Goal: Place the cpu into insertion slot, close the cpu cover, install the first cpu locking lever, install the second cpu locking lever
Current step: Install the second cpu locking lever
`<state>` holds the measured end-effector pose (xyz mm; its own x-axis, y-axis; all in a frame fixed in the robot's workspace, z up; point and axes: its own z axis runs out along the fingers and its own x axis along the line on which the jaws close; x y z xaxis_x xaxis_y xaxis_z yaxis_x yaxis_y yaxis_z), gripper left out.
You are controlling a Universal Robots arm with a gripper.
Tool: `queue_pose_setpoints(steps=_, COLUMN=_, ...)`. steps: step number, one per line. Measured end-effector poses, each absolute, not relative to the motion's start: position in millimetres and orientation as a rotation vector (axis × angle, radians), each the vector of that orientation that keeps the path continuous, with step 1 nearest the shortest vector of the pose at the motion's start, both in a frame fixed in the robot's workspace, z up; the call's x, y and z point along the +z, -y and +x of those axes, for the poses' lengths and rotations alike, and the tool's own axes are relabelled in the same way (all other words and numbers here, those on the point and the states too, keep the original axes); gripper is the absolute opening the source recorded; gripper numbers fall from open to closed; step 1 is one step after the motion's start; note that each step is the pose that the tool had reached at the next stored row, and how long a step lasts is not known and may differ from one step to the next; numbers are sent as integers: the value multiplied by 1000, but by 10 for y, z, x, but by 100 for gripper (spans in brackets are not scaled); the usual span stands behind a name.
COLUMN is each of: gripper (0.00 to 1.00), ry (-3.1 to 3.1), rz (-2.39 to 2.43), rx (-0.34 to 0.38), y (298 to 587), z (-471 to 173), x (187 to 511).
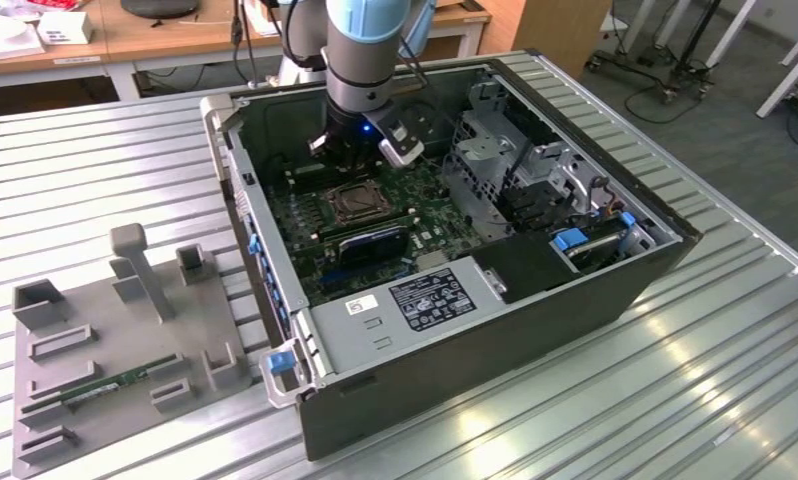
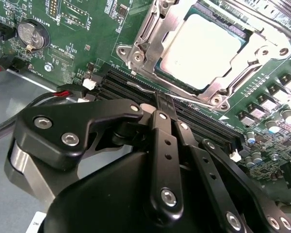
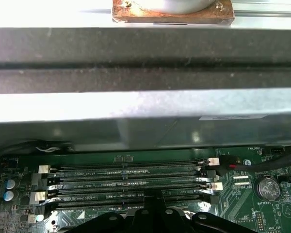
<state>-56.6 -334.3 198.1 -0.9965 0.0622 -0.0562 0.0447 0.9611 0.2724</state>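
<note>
The cpu (image 2: 203, 46) lies flat in the insertion slot (image 1: 352, 203), its pale silvery face up. The cpu cover (image 2: 157, 43), a silvery metal frame, is down around the chip's edges. I cannot tell whether the thin lever rods along the frame's sides are latched. My gripper (image 2: 163, 101) hovers just beside the socket, over the long black memory slots (image 3: 126, 187). Its black fingers are shut together with nothing between them. In the exterior view the gripper (image 1: 339, 152) hangs inside the open computer case, behind the socket. Its tips (image 3: 157, 203) show above the memory slots in the first wrist view.
The metal case wall (image 3: 145, 107) rises close behind the memory slots. A coin battery (image 2: 31, 34) and red-black wires sit nearby. A drive cage (image 1: 506, 160) stands on the exterior view's right. A grey fixture tray (image 1: 92, 330) holding a green memory stick (image 1: 112, 385) lies left of the case.
</note>
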Motion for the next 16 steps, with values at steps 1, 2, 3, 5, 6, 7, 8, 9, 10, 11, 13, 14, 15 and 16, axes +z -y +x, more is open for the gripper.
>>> queue_pose_setpoints(steps=1, gripper=11, ry=-3047, rz=83, rx=421, y=3341, z=-566, x=1980)
queue_pose_setpoints(steps=2, gripper=11, ry=-3047, rz=83, rx=422, y=3338, z=-566, x=1979)
queue_pose_setpoints(steps=3, gripper=11, ry=-3047, rz=83, rx=421, y=3336, z=-566, x=1980)
queue_pose_setpoints(steps=5, gripper=11, ry=-3047, rz=83, rx=422, y=3335, z=-566, x=1980)
queue_pose_setpoints(steps=6, gripper=11, ry=-3047, rz=83, rx=422, y=3335, z=-566, x=1980)
queue_pose_setpoints(steps=7, gripper=11, ry=-3047, rz=83, rx=422, y=3334, z=-566, x=1979)
queue_pose_setpoints(steps=8, gripper=11, ry=-3047, rz=83, rx=422, y=3334, z=-566, x=1980)
queue_pose_setpoints(steps=9, gripper=11, ry=-3047, rz=83, rx=422, y=3334, z=-566, x=1980)
queue_pose_setpoints(steps=10, gripper=11, ry=-3047, rz=83, rx=422, y=3334, z=-566, x=1980)
queue_pose_setpoints(steps=11, gripper=11, ry=-3047, rz=83, rx=422, y=3334, z=-566, x=1980)
queue_pose_setpoints(steps=13, gripper=11, ry=-3047, rz=83, rx=422, y=3333, z=-566, x=1977)
queue_pose_setpoints(steps=14, gripper=11, ry=-3047, rz=83, rx=422, y=3333, z=-566, x=1974)
queue_pose_setpoints(steps=15, gripper=11, ry=-3047, rz=83, rx=421, y=3334, z=-566, x=1973)
queue_pose_setpoints(steps=16, gripper=11, ry=-3047, rz=83, rx=421, y=3334, z=-565, x=1972)
